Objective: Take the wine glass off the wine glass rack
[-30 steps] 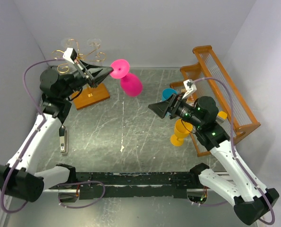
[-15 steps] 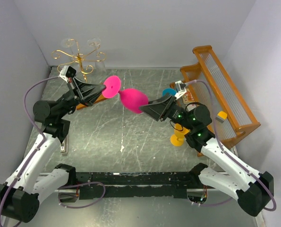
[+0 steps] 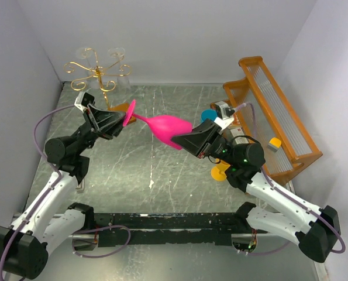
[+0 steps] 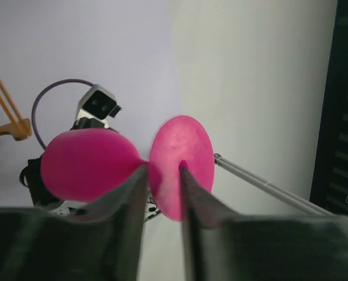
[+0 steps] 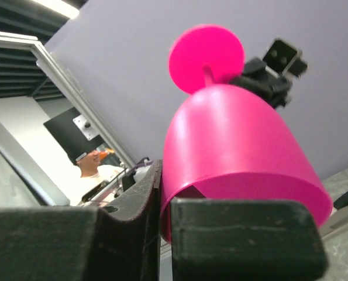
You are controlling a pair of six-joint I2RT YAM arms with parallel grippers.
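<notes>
Pink wine glass midair near the gold wine glass rack, right gripper clamping its bowl, left gripper at the foot, can't tell if gripping.

Wooden rack and two coloured glasses
A blue glass is seen just beyond the right fingers; a yellow glass, partly hidden, is set behind them.

1 pink glass, 1 wire rack, 1 wooden rack.

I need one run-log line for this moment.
wine glass: in air, off wine glass rack | left gripper: at foot, grip unclear | right gripper: shut on bowl rim
</notes>
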